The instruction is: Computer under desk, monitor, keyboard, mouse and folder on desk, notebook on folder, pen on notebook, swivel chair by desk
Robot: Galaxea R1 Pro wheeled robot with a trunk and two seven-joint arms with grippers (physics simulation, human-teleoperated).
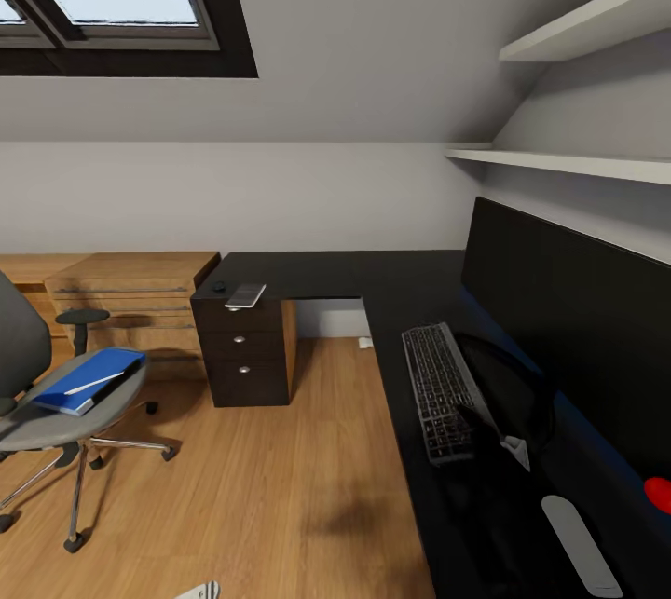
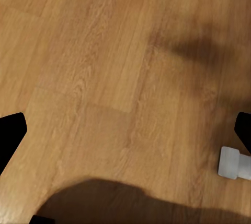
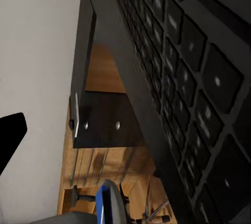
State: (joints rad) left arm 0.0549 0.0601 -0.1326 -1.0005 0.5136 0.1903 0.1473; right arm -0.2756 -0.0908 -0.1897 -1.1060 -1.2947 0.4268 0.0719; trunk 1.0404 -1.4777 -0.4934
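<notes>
A bedroom workspace partway to order: on the black L-shaped desk (image 1: pixel 373 278) the wide monitor (image 1: pixel 568 319) stands along the back edge of the near wing, and the slim keyboard (image 1: pixel 438 389) lies flat in front of it, close to the desk's front edge. The right wrist view looks along that keyboard (image 3: pixel 183 62) from just above its keys.

The blue folder (image 1: pixel 89 380) is not yet on the desk. It rests on the grey seat of the swivel chair (image 1: pixel 56 413), well apart from the desk, with a thin white pen (image 1: pixel 98 382) lying across its cover. The small grey notebook (image 1: pixel 246 294) sits at the far wing's front edge, above the drawers, overhanging slightly.

Only dark fingertip edges show in the wrist views, so whether either gripper is open or closed cannot be told; neither is seen holding anything.

The folder looks thick, stiff and fairly heavy for one gripper, with a smooth cover likely to slip. A pinch across the edge that overhangs the seat, near its middle, seems the safest hold. The pen would probably roll off if the folder tilts, so it is better lifted first. The notebook looks light and thin; its overhanging edge offers the easiest grip.
</notes>
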